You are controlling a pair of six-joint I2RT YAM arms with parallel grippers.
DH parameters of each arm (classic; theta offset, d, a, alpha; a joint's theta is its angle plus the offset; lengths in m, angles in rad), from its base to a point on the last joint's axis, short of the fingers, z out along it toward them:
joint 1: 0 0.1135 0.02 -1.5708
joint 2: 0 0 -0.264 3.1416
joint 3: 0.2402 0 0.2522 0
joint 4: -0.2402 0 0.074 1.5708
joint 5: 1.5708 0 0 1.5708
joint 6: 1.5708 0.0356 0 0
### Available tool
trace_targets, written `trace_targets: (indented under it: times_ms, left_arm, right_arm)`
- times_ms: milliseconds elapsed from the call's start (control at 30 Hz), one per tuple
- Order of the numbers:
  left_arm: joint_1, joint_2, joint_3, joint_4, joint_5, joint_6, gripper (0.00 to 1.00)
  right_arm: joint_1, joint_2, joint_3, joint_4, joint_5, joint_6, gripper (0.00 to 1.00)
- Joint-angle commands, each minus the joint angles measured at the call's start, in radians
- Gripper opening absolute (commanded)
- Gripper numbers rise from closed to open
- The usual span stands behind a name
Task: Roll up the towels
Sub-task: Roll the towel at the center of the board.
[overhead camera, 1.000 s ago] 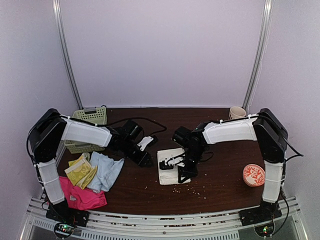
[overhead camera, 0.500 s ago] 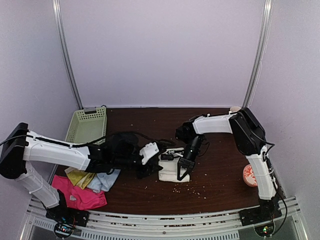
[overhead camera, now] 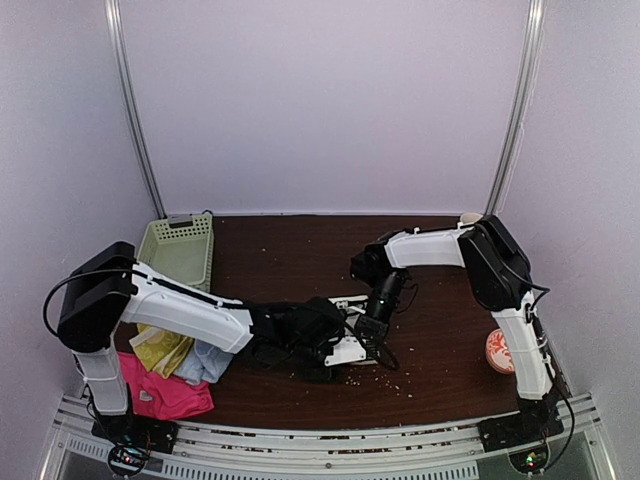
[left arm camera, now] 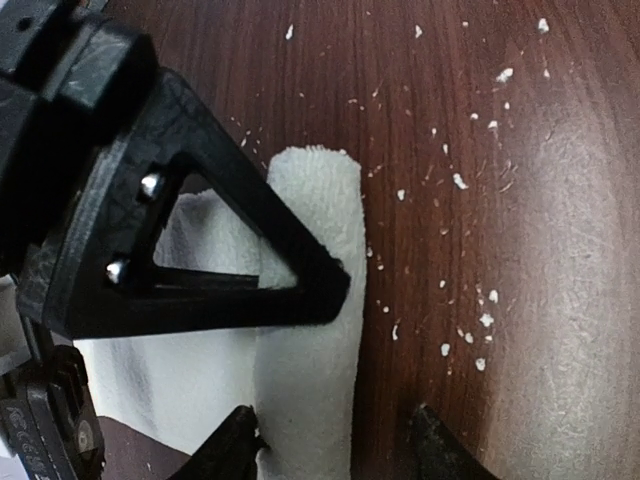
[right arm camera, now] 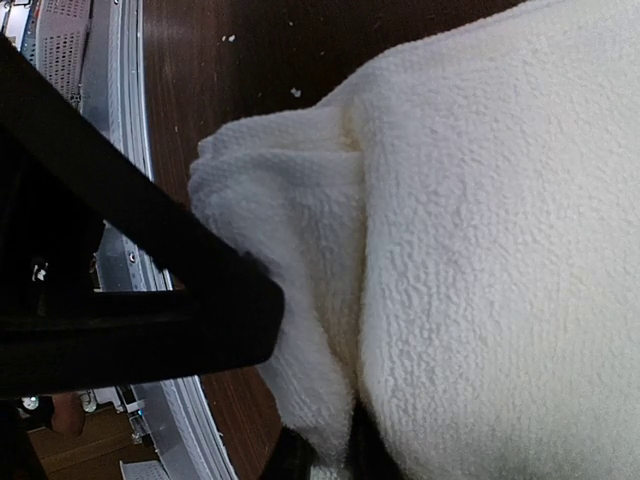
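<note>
A cream-white towel (left arm camera: 305, 390) lies at the middle of the dark table, its front edge rolled into a thick tube (right arm camera: 470, 250). In the top view only a strip of this towel (overhead camera: 352, 352) shows between the two arms. My left gripper (left arm camera: 333, 450) is open, and its fingertips straddle the rolled edge with bare table on the front side. My right gripper (right arm camera: 328, 455) is shut on a fold of the cream-white towel. The two grippers, left (overhead camera: 335, 350) and right (overhead camera: 372, 333), nearly touch. Yellow-green (overhead camera: 160, 350), pale blue (overhead camera: 205, 362) and hot-pink (overhead camera: 165, 395) towels lie in a heap at the left front.
A pale green slotted basket (overhead camera: 180, 250) stands at the back left. A red patterned bowl (overhead camera: 505, 350) sits at the right edge, and a cup (overhead camera: 470, 217) peeks out behind the right arm. White crumbs (left arm camera: 470, 180) are scattered over the table.
My left arm has swung from beside the cream-white towel to the rolled edge and its jaws have spread. The towel has gone from a flat sheet to a narrower bundle with a rolled edge.
</note>
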Motion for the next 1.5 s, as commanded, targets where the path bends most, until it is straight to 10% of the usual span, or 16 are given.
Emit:
trace_targets:
  times_ms: [0,533,767,1233,1467]
  left_arm:
    - [-0.018,0.029,0.025,0.068,-0.061,0.073,0.51]
    - [-0.021,0.110,0.067,0.031,-0.070,0.051,0.19]
    - [-0.019,0.118,0.102,-0.059,-0.005,0.004,0.09]
    - [0.152,0.261,0.394,-0.394,0.569,-0.211,0.05]
    - [0.265,0.410,0.529,-0.469,0.850,-0.349,0.05]
  right_arm:
    - [-0.005,0.028,0.009,0.027,0.077,0.019,0.06]
    - [-0.013,0.022,0.024,0.002,0.053,-0.007,0.08]
    - [-0.052,-0.190,0.057,-0.087,0.013,-0.211,0.41]
    - [-0.296,-0.594,0.154,-0.086,-0.120,-0.159,0.42]
    - [-0.263,-0.831,-0.060,-0.037,-0.131,-0.250,0.43]
